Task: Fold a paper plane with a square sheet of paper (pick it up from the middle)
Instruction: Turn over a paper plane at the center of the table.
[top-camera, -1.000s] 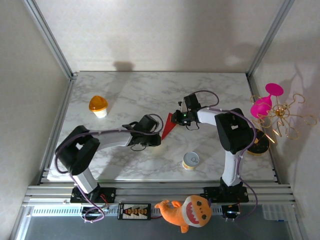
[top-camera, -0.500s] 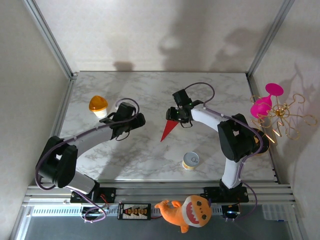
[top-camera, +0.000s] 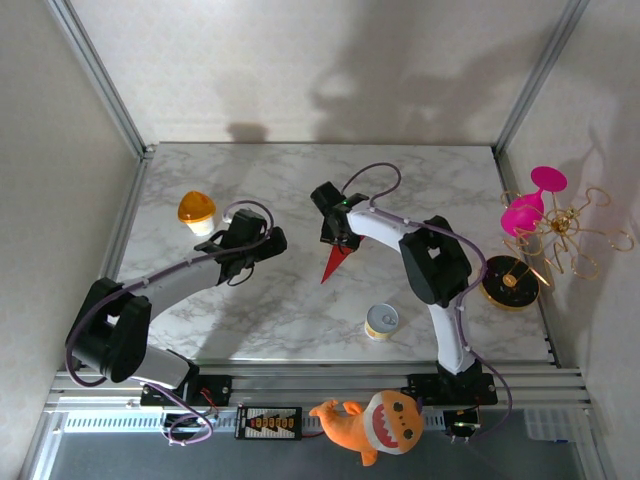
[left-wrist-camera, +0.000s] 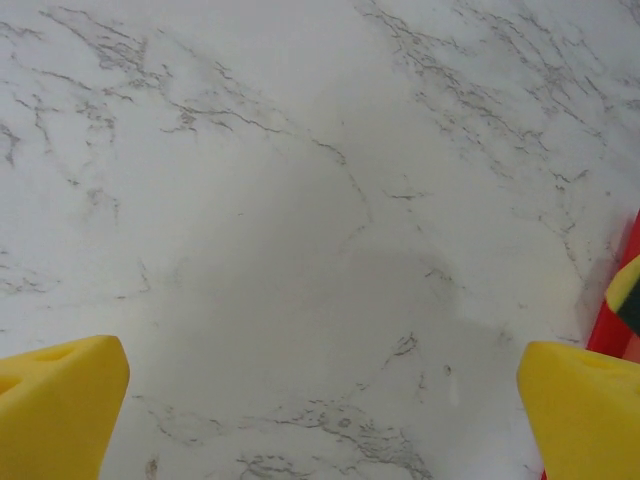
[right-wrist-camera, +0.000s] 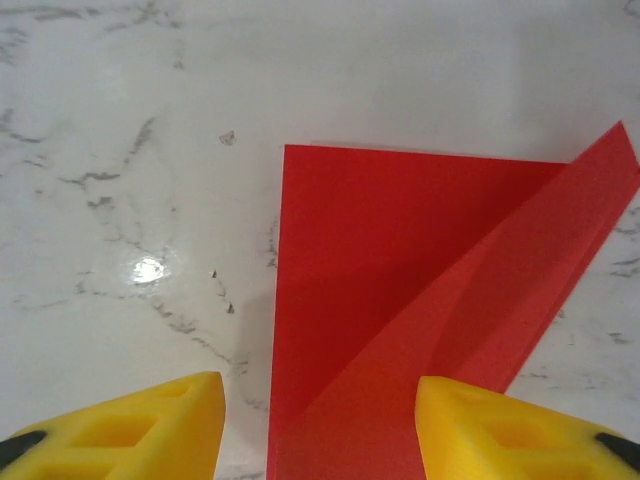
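Top external has the red paper plane (top-camera: 335, 264) flat on the marble table (top-camera: 300, 180), nose toward the near edge, with my right gripper (top-camera: 336, 236) over its wide end. Right wrist: jaws apart, red folds lying between the yellow fingers (right-wrist-camera: 110, 430). My left gripper (top-camera: 272, 240) sits off to its left, jaws spread above bare marble.

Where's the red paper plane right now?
In the top view the paper plane lies mid-table, just below the right gripper and up-left of the yellow tin.

2 arms (top-camera: 180, 277) — white links, black joints, purple cables (top-camera: 375, 166) — yellow wedge-shaped fingers (right-wrist-camera: 120, 430).
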